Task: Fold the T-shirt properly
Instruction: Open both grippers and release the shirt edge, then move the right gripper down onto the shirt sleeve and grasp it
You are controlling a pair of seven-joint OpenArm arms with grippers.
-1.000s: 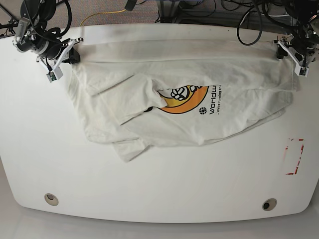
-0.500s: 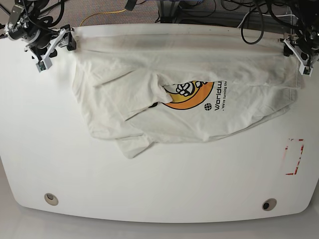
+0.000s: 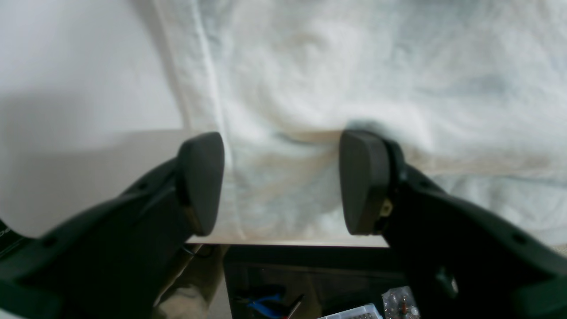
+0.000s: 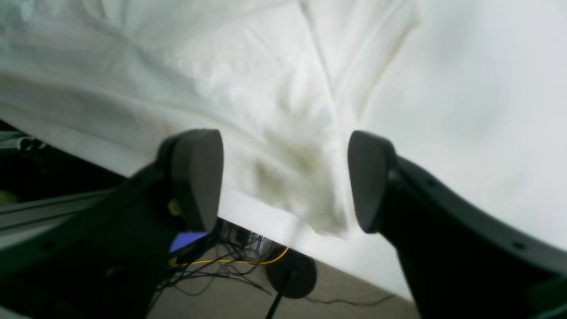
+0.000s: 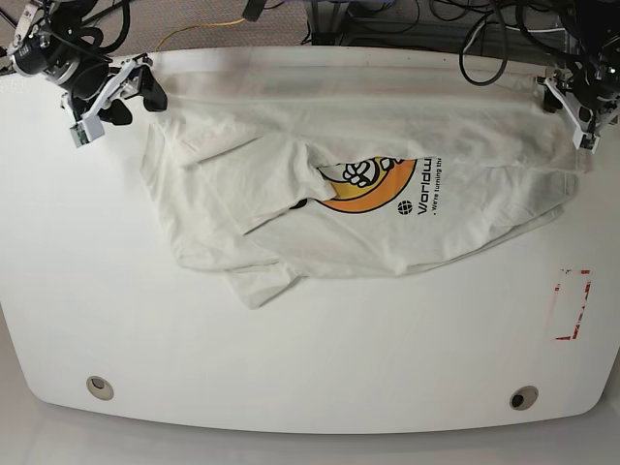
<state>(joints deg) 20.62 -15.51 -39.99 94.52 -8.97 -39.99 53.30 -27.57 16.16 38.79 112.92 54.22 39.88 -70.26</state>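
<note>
The cream T-shirt (image 5: pixel 291 126) lies spread across the far half of the white table (image 5: pixel 310 368), with its orange round graphic (image 5: pixel 373 194) facing up and partly covered by a folded-over sleeve. Its top hem runs along the table's far edge. My right gripper (image 5: pixel 121 97) hovers over the shirt's far left corner. It is open, and in the right wrist view the cloth (image 4: pixel 274 115) lies loose under the right gripper (image 4: pixel 283 179). My left gripper (image 5: pixel 579 111) is at the far right corner. It is open above the shirt's hem (image 3: pixel 283 88), seen below the left gripper (image 3: pixel 281 181).
Both grippers sit at the table's far edge (image 4: pixel 266 217), with cables and floor beyond it. A red outlined mark (image 5: pixel 572 305) lies near the right edge. Two round holes (image 5: pixel 99 387) (image 5: pixel 523 398) are near the front edge.
The shirt's top edge was drawn toward the far edge of the table. My right gripper then opened, let go of the left corner and shifted slightly right.
</note>
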